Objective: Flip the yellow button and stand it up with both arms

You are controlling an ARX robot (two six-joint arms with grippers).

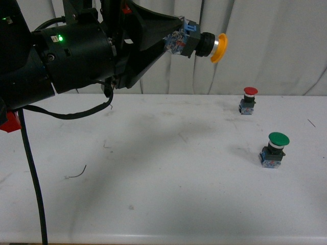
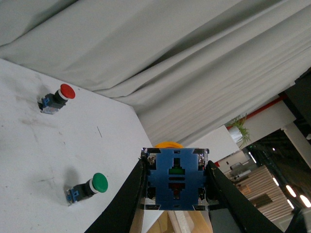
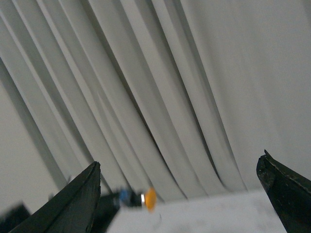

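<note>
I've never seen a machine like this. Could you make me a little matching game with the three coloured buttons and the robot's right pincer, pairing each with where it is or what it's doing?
Things:
1. yellow button
2. red button
3. green button
4. right pincer

States:
A. open, holding nothing
B. upright on the table, close to the curtain
C. clamped in the left pincer, up in the air, cap pointing sideways
D. upright on the table, farther from the curtain

Pairs: 1-C, 2-B, 3-D, 4-A

The yellow button is showing a smooth plastic cap and a shiny metal ring. The table is looking matt and scuffed, and the curtain is looking like cloth.
</note>
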